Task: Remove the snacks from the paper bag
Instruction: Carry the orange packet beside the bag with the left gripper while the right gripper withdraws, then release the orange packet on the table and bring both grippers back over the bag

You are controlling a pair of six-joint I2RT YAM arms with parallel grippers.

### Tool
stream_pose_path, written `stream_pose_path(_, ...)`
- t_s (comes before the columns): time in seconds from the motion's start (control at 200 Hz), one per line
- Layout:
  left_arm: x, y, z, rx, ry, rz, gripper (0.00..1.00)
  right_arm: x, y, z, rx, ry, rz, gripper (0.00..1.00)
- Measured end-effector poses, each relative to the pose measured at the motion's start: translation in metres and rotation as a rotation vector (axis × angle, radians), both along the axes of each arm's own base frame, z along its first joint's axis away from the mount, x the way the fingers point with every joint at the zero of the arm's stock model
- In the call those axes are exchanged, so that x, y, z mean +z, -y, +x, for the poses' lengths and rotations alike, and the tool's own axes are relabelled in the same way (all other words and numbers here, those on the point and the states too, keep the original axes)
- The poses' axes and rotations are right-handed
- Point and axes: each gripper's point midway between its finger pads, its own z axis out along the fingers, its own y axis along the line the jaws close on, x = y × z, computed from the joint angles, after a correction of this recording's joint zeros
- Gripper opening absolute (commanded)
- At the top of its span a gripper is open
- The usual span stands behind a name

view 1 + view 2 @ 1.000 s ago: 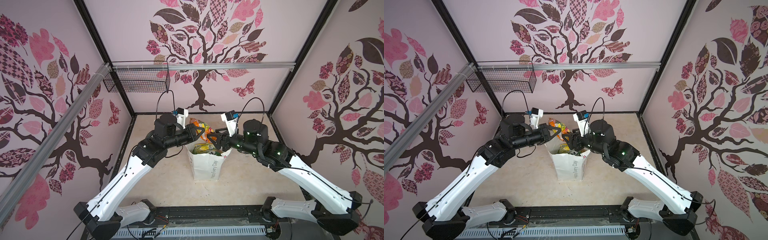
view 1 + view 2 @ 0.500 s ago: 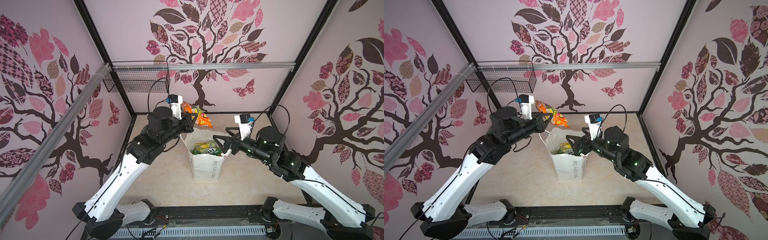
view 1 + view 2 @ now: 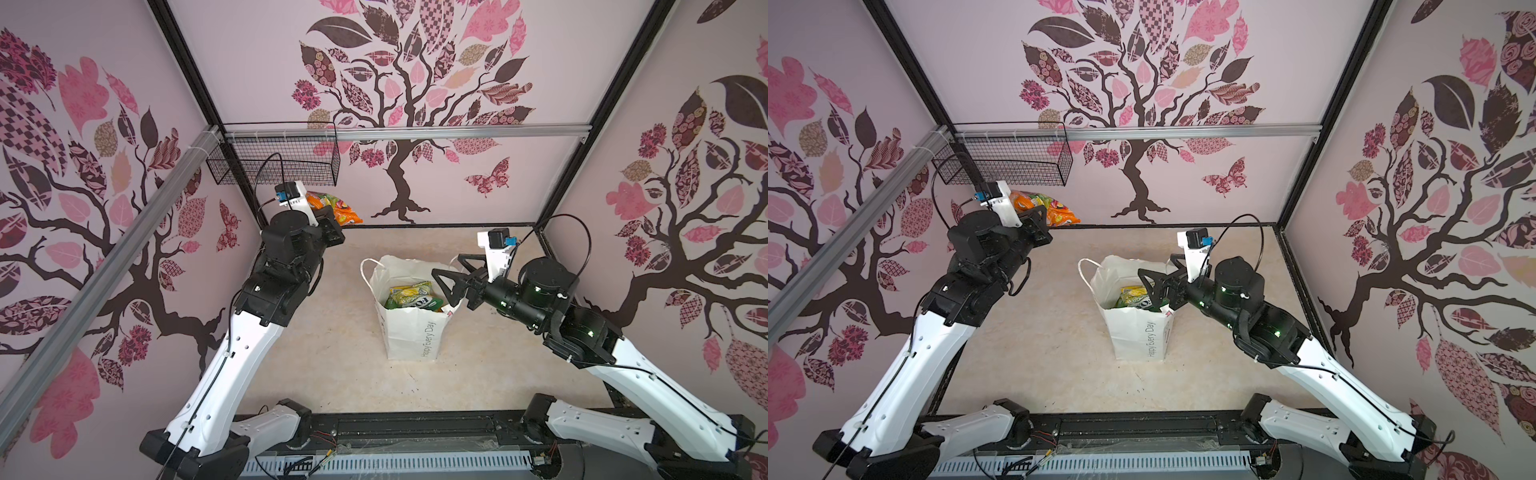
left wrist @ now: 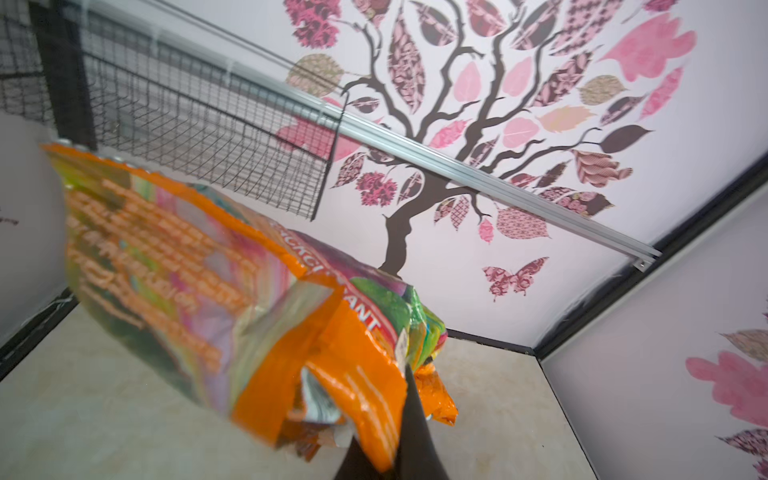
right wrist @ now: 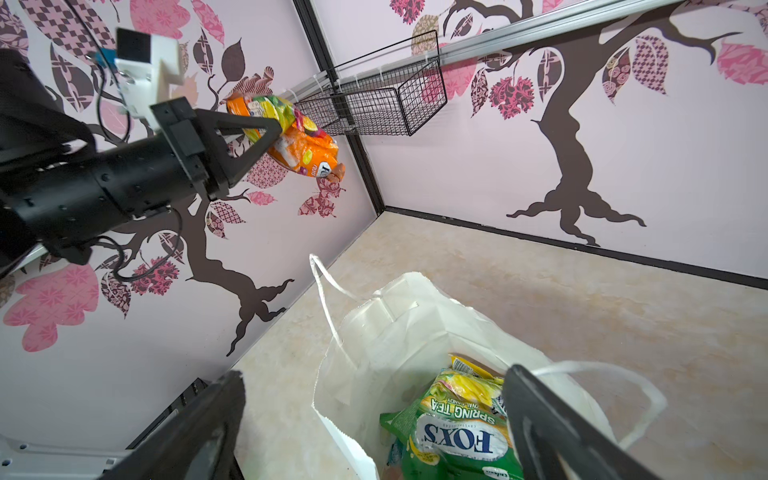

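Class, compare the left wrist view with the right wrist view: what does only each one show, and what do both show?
Only the left wrist view: a butterfly on the back wall. Only the right wrist view: the paper bag, the FOX'S packet inside it, and the open right gripper at its mouth. Both: the orange packet pinched in the left gripper, and the wire basket.

Both top views look steeply down from high over the front edge, wide enough for the whole cell, with the bag (image 3: 409,332) mid-worktop (image 3: 332,353); they differ only by a slight sideways shift. The left wrist camera faces the back wall (image 4: 582,266) from just behind the orange packet (image 4: 249,311), which fills its near field, blurred. The right wrist camera peers over the bag's mouth toward the back left corner. All four share the basket (image 3: 1005,166).
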Motion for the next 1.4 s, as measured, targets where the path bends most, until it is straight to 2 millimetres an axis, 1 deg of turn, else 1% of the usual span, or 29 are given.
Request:
stream_pose_path(0.135,-0.037,-0.024,0.022,0.039,-0.087,-0.083,0.0,-0.001,0.001,0.001,-0.01,0.0,-0.001,1.0)
stream_pose_path(0.235,-0.067,-0.041,0.037,0.066,-0.144,-0.162,0.0,-0.007,0.003,0.001,-0.017,-0.005,-0.009,1.0)
stream_pose_path(0.32,-0.098,-0.054,0.051,0.091,-0.197,-0.22,0.0,-0.013,0.004,0.001,-0.02,-0.013,-0.018,0.99)
stream_pose_path(0.46,-0.157,-0.07,0.073,0.126,-0.305,-0.297,0.0,-0.018,0.006,0.001,-0.026,-0.02,-0.027,1.0)
stream_pose_path(0.595,-0.217,-0.077,0.092,0.147,-0.42,-0.357,0.0,-0.018,0.009,0.0,-0.034,-0.017,-0.024,1.0)
stream_pose_path(0.685,-0.257,-0.077,0.103,0.156,-0.504,-0.384,0.0,-0.017,0.01,-0.001,-0.037,-0.015,-0.023,0.99)
stream_pose_path(0.785,-0.301,-0.071,0.113,0.145,-0.596,-0.41,0.0,-0.017,0.011,-0.001,-0.038,-0.013,-0.024,1.0)
stream_pose_path(0.885,-0.335,-0.062,0.119,0.114,-0.667,-0.449,0.0,-0.018,0.012,-0.001,-0.041,-0.015,-0.027,0.99)
stream_pose_path(0.98,-0.353,-0.053,0.126,0.076,-0.699,-0.488,0.0,-0.02,0.012,-0.001,-0.043,-0.019,-0.033,1.0)
stream_pose_path(1.1,-0.361,-0.047,0.138,0.054,-0.723,-0.517,0.0,-0.022,0.014,-0.001,-0.047,-0.025,-0.042,1.0)
stream_pose_path(1.17,-0.364,-0.046,0.143,0.054,-0.74,-0.524,0.11,-0.022,0.014,-0.002,-0.048,-0.025,-0.041,1.0)
stream_pose_path(1.24,-0.369,-0.044,0.144,0.054,-0.76,-0.533,0.28,-0.022,0.015,-0.002,-0.048,-0.024,-0.04,0.99)
stream_pose_path(1.31,-0.374,-0.043,0.14,0.057,-0.791,-0.541,0.44,-0.022,0.015,-0.002,-0.048,-0.024,-0.04,1.0)
stream_pose_path(1.345,-0.377,-0.042,0.136,0.059,-0.812,-0.543,0.49,-0.022,0.015,-0.002,-0.048,-0.024,-0.04,1.0)
stream_pose_path(1.4,-0.38,-0.041,0.133,0.061,-0.828,-0.544,0.53,-0.022,0.015,-0.002,-0.048,-0.025,-0.041,1.0)
